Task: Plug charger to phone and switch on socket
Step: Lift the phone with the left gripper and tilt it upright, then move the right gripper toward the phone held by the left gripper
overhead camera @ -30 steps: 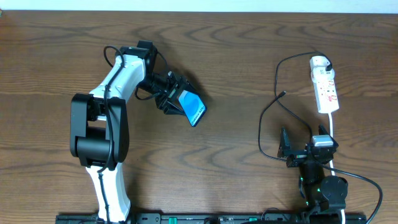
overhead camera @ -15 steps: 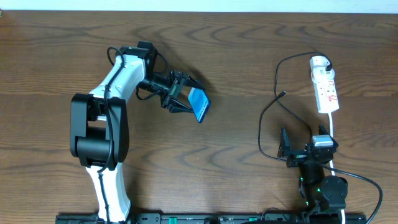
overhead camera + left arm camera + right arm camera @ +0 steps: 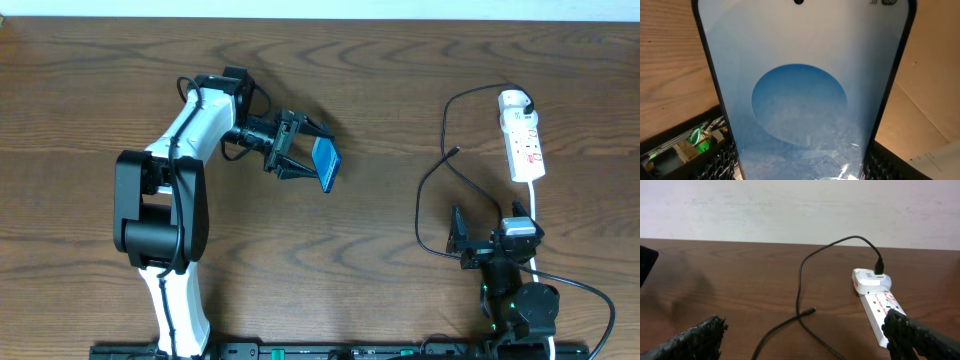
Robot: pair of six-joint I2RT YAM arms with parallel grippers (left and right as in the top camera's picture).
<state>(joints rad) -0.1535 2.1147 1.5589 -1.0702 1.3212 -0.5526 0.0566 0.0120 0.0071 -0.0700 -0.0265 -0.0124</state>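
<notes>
1 phone (image 3: 326,165), 1 charger (image 3: 800,282), 1 socket (image 3: 523,140), 2 arms. Left arm, white & black, comes up from the near edge, bends at the elbow & reaches right. Its pincer (image 3: 308,153) clamps the phone by the long edges, tilted above the dark wood-grain counter (image 3: 400,60), left of centre, well apart from the socket. Screen is glossy blue-cyan w/ a black rim. Right pincer (image 3: 805,342) is held high by the near edge, spread wide, nothing in it. Charger is a thin black cable looping on the counter, tip lying free, other end in a white plug on the strip. Socket is narrow, white, w/ red markings.
</notes>
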